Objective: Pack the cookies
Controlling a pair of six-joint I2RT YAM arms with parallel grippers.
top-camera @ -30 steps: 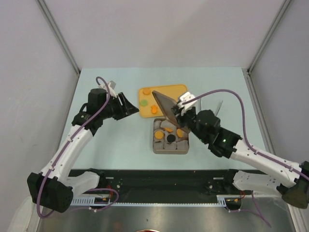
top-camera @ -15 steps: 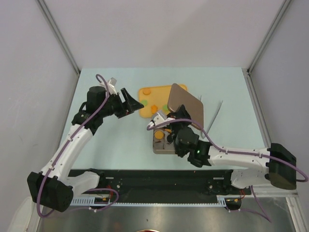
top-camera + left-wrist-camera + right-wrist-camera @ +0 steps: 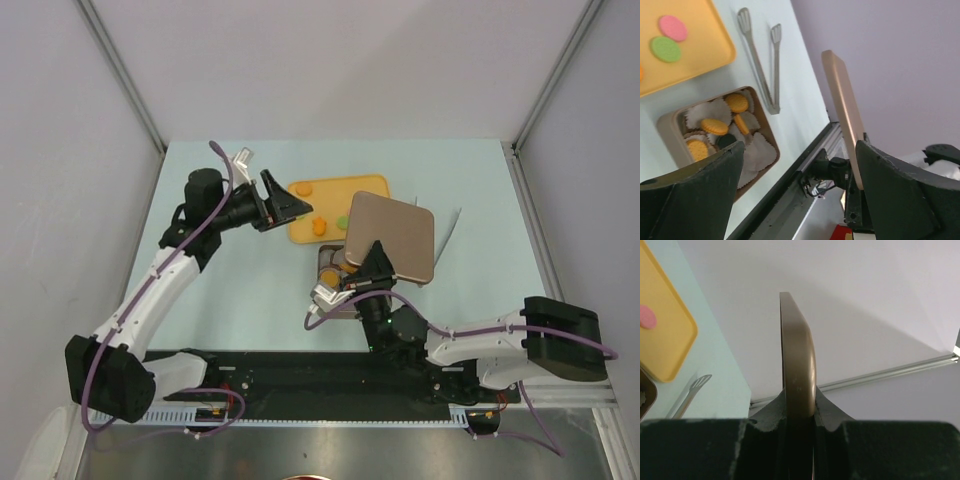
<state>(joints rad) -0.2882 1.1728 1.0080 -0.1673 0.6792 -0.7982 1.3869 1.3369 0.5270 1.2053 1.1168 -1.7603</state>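
Both arms are built of white shells joined by black joint housings. The left arm is traced by a purple cable, and a small pale connector is seen at its wrist. The left gripper is fitted with broad, matte black, wedge-shaped fingers. The right arm is ended by a bulky black block, and a tiny green light is shown on its black forearm. The right gripper is formed of dark, faintly speckled fingers.
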